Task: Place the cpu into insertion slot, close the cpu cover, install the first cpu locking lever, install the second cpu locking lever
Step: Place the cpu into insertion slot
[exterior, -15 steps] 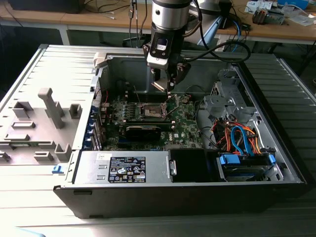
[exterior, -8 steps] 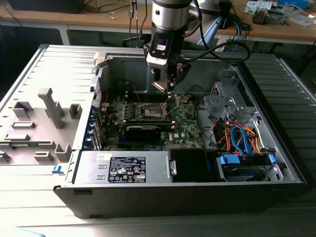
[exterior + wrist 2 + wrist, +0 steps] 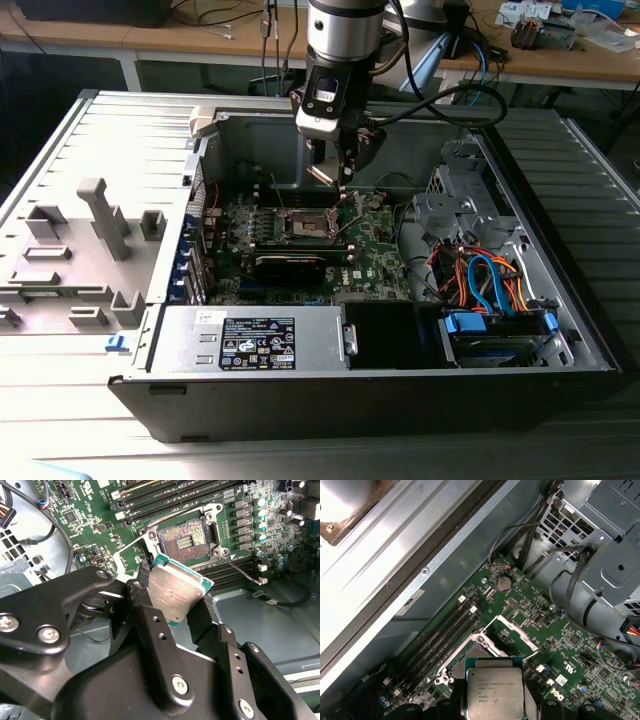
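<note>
The pincer (image 3: 171,600) was closed on the cpu (image 3: 177,586), which was gripped by two opposite edges with its silver-grey top shown in both wrist views and was held tilted above the green circuit board (image 3: 378,248) inside the open computer case (image 3: 560,330). The insertion slot (image 3: 185,539) was seen just beyond the pincer's tips and below them, apart from the chip and uncovered, with the cpu cover (image 3: 127,556) standing raised at its side.

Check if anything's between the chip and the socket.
Nothing visible. The gripper holds the chip above the board, and the socket lies bare, its cover swung open to one side.
</note>
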Controlling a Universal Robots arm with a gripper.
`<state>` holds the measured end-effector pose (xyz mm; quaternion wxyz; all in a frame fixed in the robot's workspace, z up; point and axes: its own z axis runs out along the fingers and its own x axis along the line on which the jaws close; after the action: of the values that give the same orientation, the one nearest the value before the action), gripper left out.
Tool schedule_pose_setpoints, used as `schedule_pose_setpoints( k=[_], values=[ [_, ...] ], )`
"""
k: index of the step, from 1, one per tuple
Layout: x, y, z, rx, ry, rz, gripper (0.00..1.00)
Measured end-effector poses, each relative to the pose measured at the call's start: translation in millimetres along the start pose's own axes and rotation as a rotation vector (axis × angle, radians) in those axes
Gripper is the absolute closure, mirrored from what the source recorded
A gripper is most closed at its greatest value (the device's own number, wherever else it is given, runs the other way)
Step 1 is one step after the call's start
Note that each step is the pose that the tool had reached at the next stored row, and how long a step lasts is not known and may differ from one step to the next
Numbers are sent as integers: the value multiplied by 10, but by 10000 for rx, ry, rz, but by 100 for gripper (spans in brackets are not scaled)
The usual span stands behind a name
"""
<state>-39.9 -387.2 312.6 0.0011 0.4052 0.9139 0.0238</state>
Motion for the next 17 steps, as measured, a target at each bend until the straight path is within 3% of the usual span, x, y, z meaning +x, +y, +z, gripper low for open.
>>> schedule_pose_setpoints(
  k=[17],
  values=[
    [0, 0, 3, -5, -12, 268, 45]
  ],
)
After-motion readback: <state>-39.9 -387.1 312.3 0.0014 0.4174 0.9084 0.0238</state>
